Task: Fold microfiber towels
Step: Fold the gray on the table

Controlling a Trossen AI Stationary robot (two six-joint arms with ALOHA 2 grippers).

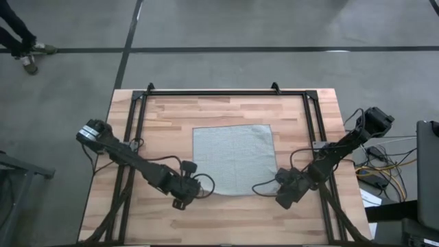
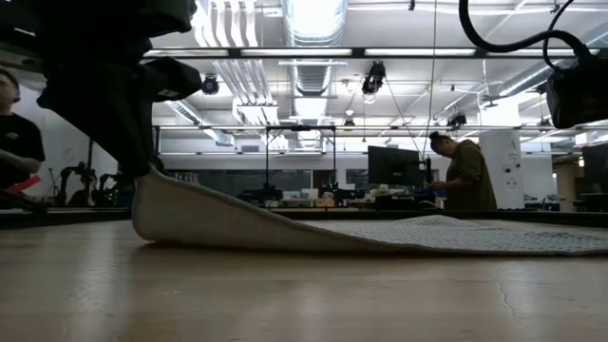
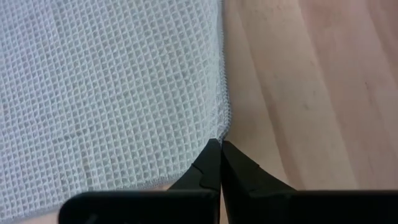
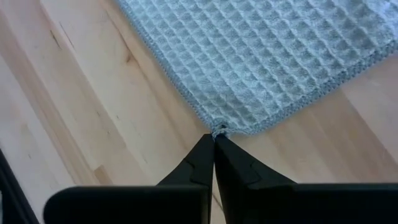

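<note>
The light grey-blue microfiber towel (image 1: 234, 159) lies spread in the middle of the wooden table (image 1: 164, 116). My left gripper (image 1: 199, 193) is shut at its near left corner, and my right gripper (image 1: 278, 184) is shut at its near right corner. In the low view the left corner (image 2: 142, 195) is raised off the wood under the dark left gripper (image 2: 123, 114). From there the towel slopes down, and the rest (image 2: 475, 233) rests flat on the table. Both wrist views show the waffle-textured towel (image 3: 112, 87) (image 4: 261, 56) spreading away from the shut fingertips. My left gripper pinches the towel's near left corner (image 3: 219, 134) between its two fingertips, slanting down from the near left. The corner is lifted off the table and the cloth slopes slack down to the part that lies flat. My right gripper pinches the towel's near right corner (image 4: 217, 129) at its fingertips, slanting down from the near right. The corner is puckered at the tips and the cloth beyond it lies close to the wood.
Black frame rails (image 1: 137, 137) (image 1: 317, 130) run along the table's left, right and far sides. Cables and gear (image 1: 384, 168) lie off the right edge. Bare wood (image 1: 233, 219) lies along the near edge. People (image 2: 465, 171) (image 2: 14, 142) stand in the room behind.
</note>
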